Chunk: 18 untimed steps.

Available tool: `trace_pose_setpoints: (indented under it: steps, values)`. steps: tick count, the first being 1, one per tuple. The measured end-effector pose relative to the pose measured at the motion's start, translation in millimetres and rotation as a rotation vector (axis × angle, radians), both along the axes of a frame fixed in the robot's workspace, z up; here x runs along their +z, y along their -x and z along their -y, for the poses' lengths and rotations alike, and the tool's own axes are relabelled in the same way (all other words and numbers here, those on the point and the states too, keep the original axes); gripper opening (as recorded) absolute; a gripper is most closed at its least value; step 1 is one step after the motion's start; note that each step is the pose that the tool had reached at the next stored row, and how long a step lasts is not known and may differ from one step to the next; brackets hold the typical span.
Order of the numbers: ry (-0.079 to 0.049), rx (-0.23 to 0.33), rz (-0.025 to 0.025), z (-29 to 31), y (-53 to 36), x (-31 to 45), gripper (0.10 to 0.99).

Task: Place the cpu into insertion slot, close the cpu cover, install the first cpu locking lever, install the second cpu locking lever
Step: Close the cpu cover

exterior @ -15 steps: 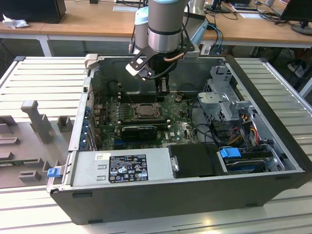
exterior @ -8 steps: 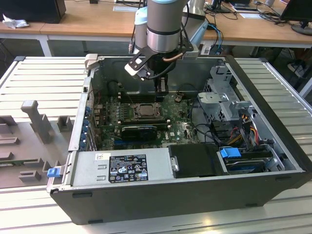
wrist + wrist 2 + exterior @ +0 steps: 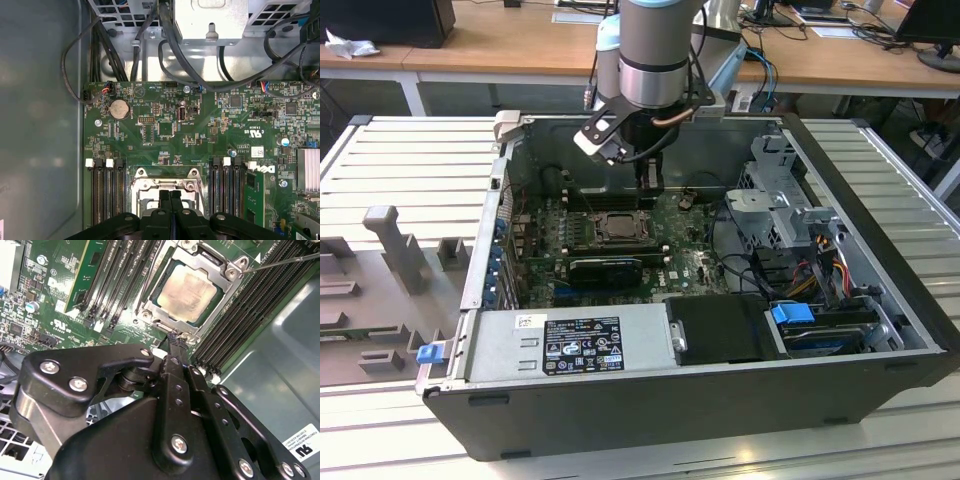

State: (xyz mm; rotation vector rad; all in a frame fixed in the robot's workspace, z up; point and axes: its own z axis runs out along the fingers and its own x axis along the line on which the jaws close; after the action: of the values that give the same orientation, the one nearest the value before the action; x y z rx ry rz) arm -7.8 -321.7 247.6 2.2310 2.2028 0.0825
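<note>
The gripper hangs inside the open computer case, low over the green board. In the exterior view it stands just at the far side of the insertion slot. Its two black fingers are pressed together with nothing between them, which shows in both wrist views.

The cpu lies flat in the slot with its pale metal top facing up. The cpu cover lies down around it as a silvery frame, and the chip shows through the central cut-out. In the second wrist view the gripper's tips end right at one edge of that frame, beside a screw. I cannot tell whether they touch the frame or stop just above it.

A thin metal lever runs out from one corner of the frame and crosses above the long black memory slots. More memory slots flank the socket on its other side. In the first wrist view the closed tips cover the middle of the socket.
</note>
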Motion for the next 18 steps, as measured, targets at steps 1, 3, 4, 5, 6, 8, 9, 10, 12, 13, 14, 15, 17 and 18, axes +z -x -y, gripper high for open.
trace_pose_setpoints:
  steps: [1, 3, 4, 5, 6, 8, 9, 10, 12, 13, 14, 15, 17, 18]
  values:
    - [0.000, 0.000, 0.0000, 0.0, 0.4, 0.0, 0.106]
    - [0.000, 0.000, -0.0001, 0.0, 1.2, 0.0, 0.106]
    - [0.000, 0.000, 0.0000, 0.0, 1.5, 0.0, 0.106]
    - [0.000, 0.000, 0.0000, 0.0, 1.9, 0.0, 0.106]
    - [0.000, 0.000, 0.0000, 0.0, 2.2, 0.0, 0.106]
    - [0.000, 0.000, 0.0000, 0.0, 2.7, 0.0, 0.106]
    - [0.000, 0.000, 0.0000, 0.0, 2.8, 0.0, 0.106]
    - [0.000, 0.000, 0.0000, 0.0, 3.1, 0.0, 0.106]
    - [0.000, 0.000, 0.0000, 0.0, 3.7, 0.0, 0.106]
    - [0.000, 0.000, 0.0000, 0.0, 4.3, 0.0, 0.106]
    - [0.000, 0.000, 0.0000, 0.0, 4.8, 0.0, 0.106]
    - [0.000, 0.000, 0.0000, 0.0, 5.3, 0.0, 0.106]
    - [0.000, 0.000, 0.0000, 0.0, 8.0, -0.1, 0.106]
    - [0.000, 0.000, 0.0000, 0.0, 9.2, -0.3, 0.106]
